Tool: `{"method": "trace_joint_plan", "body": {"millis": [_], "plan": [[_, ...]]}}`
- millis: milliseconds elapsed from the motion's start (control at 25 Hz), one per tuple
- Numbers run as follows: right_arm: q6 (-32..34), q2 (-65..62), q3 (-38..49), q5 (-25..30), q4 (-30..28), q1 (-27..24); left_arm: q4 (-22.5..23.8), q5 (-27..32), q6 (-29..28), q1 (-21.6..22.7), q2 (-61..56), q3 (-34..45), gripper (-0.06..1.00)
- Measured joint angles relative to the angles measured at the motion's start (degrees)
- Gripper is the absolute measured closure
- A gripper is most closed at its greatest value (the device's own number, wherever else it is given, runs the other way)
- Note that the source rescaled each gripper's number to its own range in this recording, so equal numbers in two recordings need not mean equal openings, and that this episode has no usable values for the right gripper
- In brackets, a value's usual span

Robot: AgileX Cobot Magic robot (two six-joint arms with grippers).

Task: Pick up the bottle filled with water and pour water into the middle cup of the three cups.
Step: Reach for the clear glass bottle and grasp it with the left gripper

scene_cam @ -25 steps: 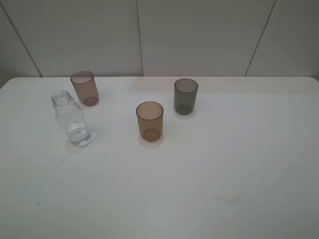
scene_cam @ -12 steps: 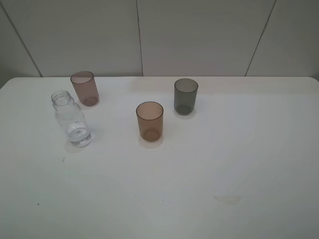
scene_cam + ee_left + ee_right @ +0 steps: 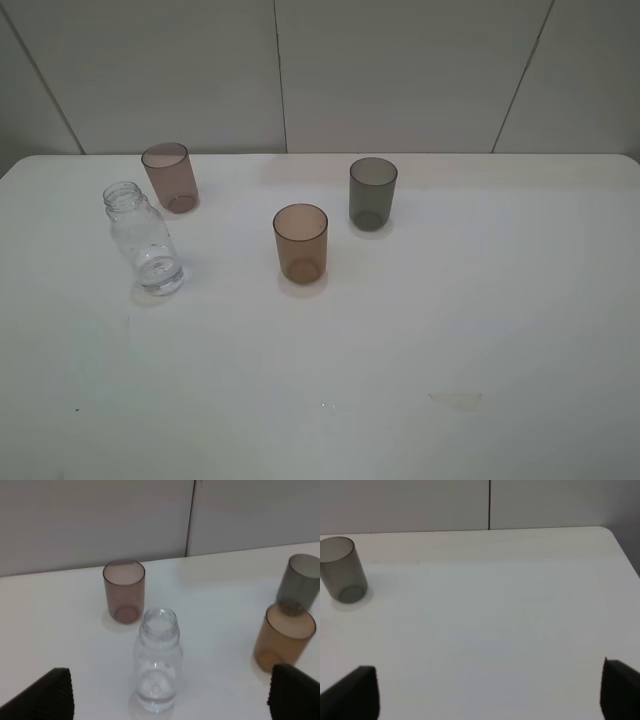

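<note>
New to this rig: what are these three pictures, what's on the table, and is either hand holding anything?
It is a robot with two arms, each ending in a two-fingered hand. One picture comes from a fixed high camera; no arm shows in it. The other two come from wrist cameras, so the dark shapes at their edges are fingers. On the white table stand a clear uncapped bottle, a pinkish cup, an amber cup and a grey cup. The left hand is open, facing the bottle; the right hand is open over the table. Nothing is held.
</note>
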Motion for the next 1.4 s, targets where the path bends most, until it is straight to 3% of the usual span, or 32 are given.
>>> {"method": "trace_joint_plan", "body": {"millis": [280, 480, 680, 960, 1160, 1400], "plan": [[0.0, 0.0, 0.0, 0.0, 0.0, 0.0, 0.0, -15.3, -0.4, -0.4, 25.0, 0.0, -0.05], [0.0, 0.0, 0.0, 0.0, 0.0, 0.0, -0.4, -22.0, -1.0, -7.0, 39.1, 0.1, -0.05], [0.0, 0.0, 0.0, 0.0, 0.0, 0.0, -0.6, -32.7, -1.6, -11.5, 44.3, 4.9, -0.05], [0.0, 0.0, 0.0, 0.0, 0.0, 0.0, -0.7, -51.2, -4.0, -11.6, 44.4, 15.0, -0.05], [0.0, 0.0, 0.0, 0.0, 0.0, 0.0, -0.8, -67.9, -4.0, -11.6, 45.3, 22.2, -0.05], [0.0, 0.0, 0.0, 0.0, 0.0, 0.0, -1.0, -83.3, -4.0, -11.6, 55.2, 25.5, -0.05]]}}
